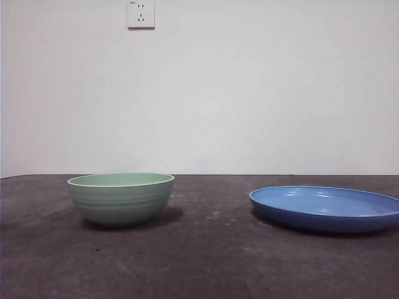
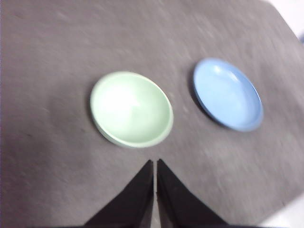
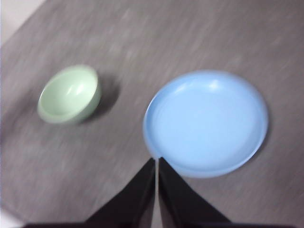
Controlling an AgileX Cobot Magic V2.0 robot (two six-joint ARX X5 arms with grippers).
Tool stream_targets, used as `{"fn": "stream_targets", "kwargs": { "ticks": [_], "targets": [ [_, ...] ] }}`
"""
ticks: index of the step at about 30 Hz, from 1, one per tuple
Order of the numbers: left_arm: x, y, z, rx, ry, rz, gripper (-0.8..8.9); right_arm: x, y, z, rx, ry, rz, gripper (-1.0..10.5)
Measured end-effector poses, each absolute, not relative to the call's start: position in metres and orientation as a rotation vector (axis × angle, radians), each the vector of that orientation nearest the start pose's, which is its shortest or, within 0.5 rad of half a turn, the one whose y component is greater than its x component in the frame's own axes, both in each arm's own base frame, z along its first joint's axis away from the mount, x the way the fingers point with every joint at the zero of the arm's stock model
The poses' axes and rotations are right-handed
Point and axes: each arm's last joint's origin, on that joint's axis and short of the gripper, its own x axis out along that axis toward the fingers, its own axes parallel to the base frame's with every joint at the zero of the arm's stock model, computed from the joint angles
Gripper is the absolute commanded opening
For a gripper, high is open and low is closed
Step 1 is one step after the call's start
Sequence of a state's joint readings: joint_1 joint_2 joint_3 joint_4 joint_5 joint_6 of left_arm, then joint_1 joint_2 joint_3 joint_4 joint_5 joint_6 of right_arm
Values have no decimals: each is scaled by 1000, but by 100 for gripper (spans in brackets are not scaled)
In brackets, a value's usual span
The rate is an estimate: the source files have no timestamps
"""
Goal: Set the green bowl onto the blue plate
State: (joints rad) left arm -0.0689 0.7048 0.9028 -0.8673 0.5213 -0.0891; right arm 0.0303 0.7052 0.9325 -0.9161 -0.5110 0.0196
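Note:
The green bowl stands upright and empty on the dark table, left of centre in the front view. The blue plate lies flat to its right, a clear gap between them. No arm shows in the front view. My left gripper hangs high above the table, shut, its tips just short of the green bowl, with the blue plate off to one side. My right gripper is also shut and held high, its tips over the near rim of the blue plate; the green bowl lies apart.
The dark grey table stretches across the whole front view. A white wall with a power socket stands behind it. The table's edges show at the corners of both wrist views.

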Motion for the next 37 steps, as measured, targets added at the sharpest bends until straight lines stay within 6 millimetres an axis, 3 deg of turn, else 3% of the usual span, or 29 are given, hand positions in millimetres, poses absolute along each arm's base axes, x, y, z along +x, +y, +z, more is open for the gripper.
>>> {"fn": "stream_targets", "kwargs": {
  "ticks": [7,15,17,20,22,31,37],
  "targets": [
    [120,-35,321,-190,791,-680,10,117,27,316,147,863,613,6],
    [120,-38,319,-165,800,-710,17,116,32,316,122,868,651,11],
    [120,-38,320,-165,798,-710,106,116,32,316,122,868,651,99],
    [120,-38,320,-166,799,-710,357,116,32,316,122,868,651,323],
    [120,-38,320,-165,799,-710,440,116,32,316,122,868,651,361],
    [121,-38,320,-165,798,-710,438,116,32,316,122,867,651,361],
    [133,-40,317,-172,813,-682,437,116,32,316,122,867,651,361]
  ]
}}
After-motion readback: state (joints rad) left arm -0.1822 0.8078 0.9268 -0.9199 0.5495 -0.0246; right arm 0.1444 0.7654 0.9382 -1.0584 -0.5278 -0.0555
